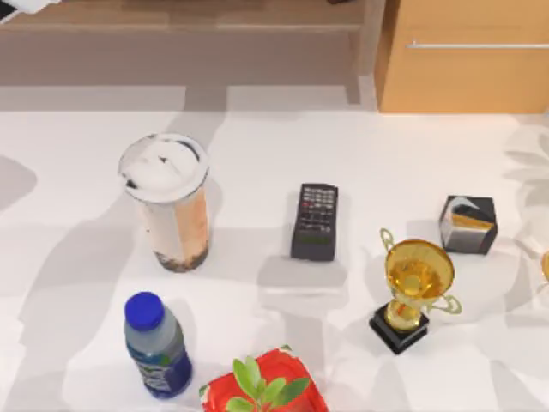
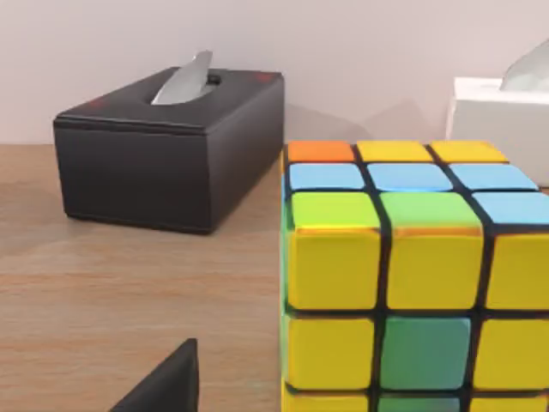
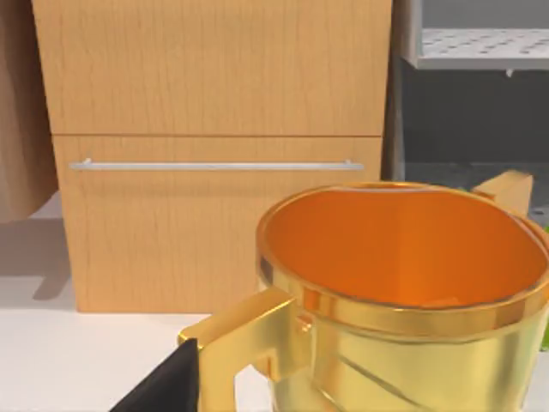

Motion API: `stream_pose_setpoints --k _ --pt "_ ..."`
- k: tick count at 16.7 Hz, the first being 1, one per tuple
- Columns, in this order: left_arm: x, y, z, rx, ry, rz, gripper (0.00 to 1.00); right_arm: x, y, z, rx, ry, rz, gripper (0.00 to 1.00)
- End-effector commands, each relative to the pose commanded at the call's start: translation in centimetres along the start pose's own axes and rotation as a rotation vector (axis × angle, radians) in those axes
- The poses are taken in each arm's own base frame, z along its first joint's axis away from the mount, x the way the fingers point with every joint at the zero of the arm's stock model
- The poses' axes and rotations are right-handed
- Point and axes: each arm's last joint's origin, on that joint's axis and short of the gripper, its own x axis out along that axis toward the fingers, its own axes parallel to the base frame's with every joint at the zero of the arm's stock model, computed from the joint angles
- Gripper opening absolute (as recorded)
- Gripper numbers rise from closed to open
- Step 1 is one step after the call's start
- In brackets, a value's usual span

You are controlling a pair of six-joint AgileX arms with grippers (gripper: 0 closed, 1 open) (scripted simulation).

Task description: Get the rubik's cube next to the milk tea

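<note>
Top view: the tall clear milk tea cup with white lid (image 1: 167,206) stood on the white desk (image 1: 77,257), left of a black remote (image 1: 316,221).

Left wrist view: the multicoloured rubik's cube (image 2: 412,283) sat on a wooden surface near a black tissue box (image 2: 171,154). A dark sliver was perhaps the left end effector (image 2: 163,386); I cannot tell its state.

Right wrist view: a gold trophy cup (image 3: 403,300) loomed close. A careless carry could topple the cup.

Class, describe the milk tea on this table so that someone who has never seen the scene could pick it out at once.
Start at the white table in the top view and go to its left half, left of the black remote control. The milk tea stands there, behind the blue-capped bottle. Unlike the bottle, it is a clear cup with a white lid, peach drink and dark pearls.
</note>
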Motion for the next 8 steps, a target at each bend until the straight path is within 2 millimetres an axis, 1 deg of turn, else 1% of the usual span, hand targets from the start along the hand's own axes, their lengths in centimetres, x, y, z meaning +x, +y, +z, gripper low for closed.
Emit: stream_pose_setpoints --k 4,8 --pt "2.3 0.0 0.1 0.000 -0.006 -0.001 1.00 0.0 0.0 0.0 0.000 0.000 0.000 1.00" --pt "4.0 0.0 -0.7 -0.001 -0.001 -0.001 1.00 0.0 0.0 0.0 0.000 0.000 0.000 1.00"
